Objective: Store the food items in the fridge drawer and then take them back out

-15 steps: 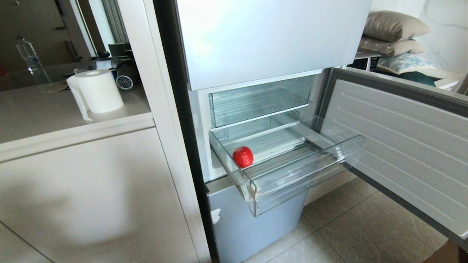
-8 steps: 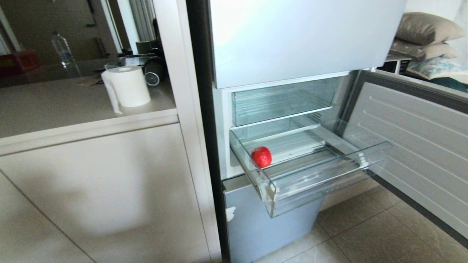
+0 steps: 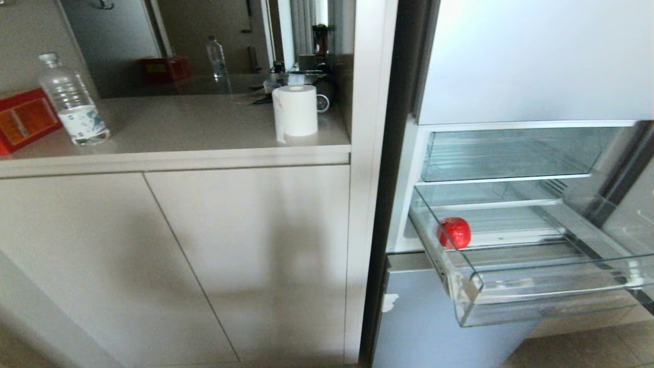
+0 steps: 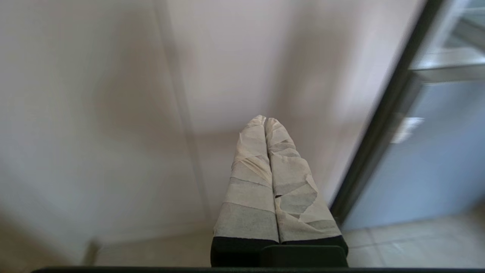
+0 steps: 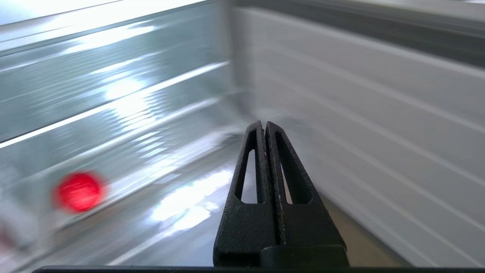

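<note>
We are keeping both grippers, left and right, clenched and empty; the glossy red round fruit is sitting on the left in the pulled-out clear plastic fridge drawer, retrieval apparently pending.

The pulled-out fridge drawer holds one red fruit near its left wall.

The fridge drawer runs off the head view's right edge, so its right end is unseen, as is most of the open door. The red box on the counter is cut by the left edge. In the right wrist view the red fruit is a blurred blob.
</note>
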{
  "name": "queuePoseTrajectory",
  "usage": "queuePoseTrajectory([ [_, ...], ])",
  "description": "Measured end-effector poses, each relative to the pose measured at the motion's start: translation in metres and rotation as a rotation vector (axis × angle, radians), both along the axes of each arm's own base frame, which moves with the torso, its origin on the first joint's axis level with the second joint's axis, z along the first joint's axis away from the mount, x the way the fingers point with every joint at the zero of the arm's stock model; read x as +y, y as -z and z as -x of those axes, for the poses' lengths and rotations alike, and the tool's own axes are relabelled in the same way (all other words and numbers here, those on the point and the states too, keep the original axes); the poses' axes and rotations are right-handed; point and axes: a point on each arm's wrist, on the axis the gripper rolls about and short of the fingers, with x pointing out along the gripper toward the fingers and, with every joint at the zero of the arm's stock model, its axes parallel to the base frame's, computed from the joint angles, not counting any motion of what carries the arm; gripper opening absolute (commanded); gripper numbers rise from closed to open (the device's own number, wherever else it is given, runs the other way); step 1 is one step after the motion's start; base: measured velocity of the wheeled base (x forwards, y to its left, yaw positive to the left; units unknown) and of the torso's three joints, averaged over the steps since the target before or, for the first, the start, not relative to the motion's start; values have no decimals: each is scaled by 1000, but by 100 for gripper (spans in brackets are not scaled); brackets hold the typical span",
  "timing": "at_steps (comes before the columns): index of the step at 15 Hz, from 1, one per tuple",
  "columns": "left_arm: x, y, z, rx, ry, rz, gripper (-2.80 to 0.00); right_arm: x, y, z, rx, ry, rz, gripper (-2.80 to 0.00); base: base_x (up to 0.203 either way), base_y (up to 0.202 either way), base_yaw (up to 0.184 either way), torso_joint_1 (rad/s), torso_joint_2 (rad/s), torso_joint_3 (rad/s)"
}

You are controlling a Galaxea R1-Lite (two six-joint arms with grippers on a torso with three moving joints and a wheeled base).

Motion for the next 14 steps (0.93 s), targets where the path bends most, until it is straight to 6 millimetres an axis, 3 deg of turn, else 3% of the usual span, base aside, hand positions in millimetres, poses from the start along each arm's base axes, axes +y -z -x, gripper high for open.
queuePoseTrajectory([
  [6, 0, 0, 0, 0, 0, 0, -280, 4, 15, -19, 69, -208, -29, -280, 0, -2, 36, 0, 0, 1],
  [9, 0, 0, 0, 0, 0, 0, -280, 14, 18, -50, 164, -345, -105, -280, 0, 0, 0, 0, 0, 0],
  [14, 0, 0, 0, 0, 0, 0, -280, 45, 22, -125, 442, -441, -158, -280, 0, 0, 0, 0, 0, 0],
])
